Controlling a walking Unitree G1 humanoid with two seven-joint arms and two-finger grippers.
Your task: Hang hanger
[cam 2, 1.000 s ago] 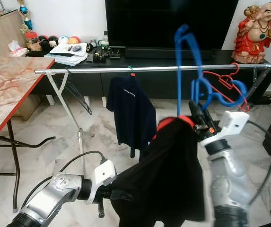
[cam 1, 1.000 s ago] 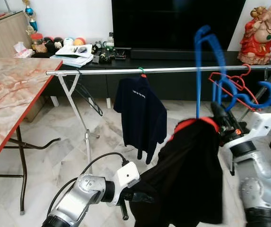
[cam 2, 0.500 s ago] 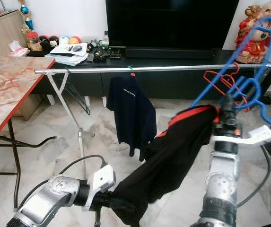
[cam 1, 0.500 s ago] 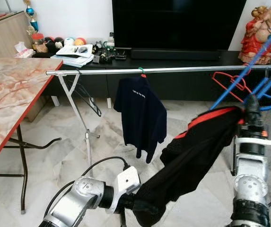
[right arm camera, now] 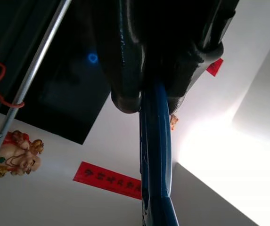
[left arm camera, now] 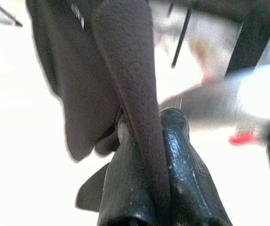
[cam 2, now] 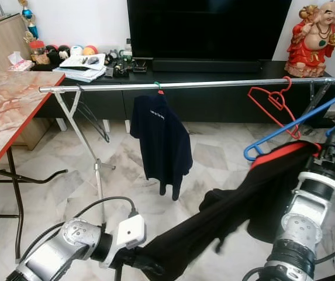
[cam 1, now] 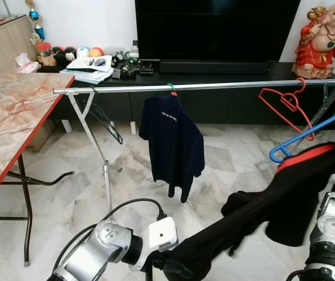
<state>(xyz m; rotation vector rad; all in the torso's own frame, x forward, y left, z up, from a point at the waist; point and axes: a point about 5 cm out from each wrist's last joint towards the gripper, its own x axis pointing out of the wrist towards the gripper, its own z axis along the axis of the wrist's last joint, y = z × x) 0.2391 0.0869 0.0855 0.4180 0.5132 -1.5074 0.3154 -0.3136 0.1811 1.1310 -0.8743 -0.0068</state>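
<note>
**Blue hanger and black garment held between both tools, below the rail**

The right tool (right arm camera: 156, 101) is at the near right of the scene, its two black fingers closed tight on the blue plastic hanger (cam 2: 284, 133). The hanger lies tilted, one end of it curving low just left of the right tool and its bar rising toward the far right edge. It sits below and nearer than the silver metal clothes rail (cam 1: 214, 86) and is not hooked on it.

A black garment with a red collar edge (cam 1: 284, 196) is draped from the hanger and stretches down to the near left, where the left tool (left arm camera: 146, 141) pinches a fold of the dark cloth between its closed fingers.

On the rail, a dark navy T-shirt (cam 1: 173, 143) hangs near the middle from a hanger with a green hook, and an empty red wire hanger (cam 1: 287, 99) hangs farther right. A thin black hanger (cam 1: 104, 120) hangs near the rail's left end.

Left of the rail stands a marble-patterned worktop with a red edge (cam 1: 15, 117). Beyond the rail are a low black TV cabinet (cam 1: 225, 67) with a large black television (cam 1: 214, 29), and a red-robed laughing figurine (cam 1: 322, 38) at the far right.
</note>
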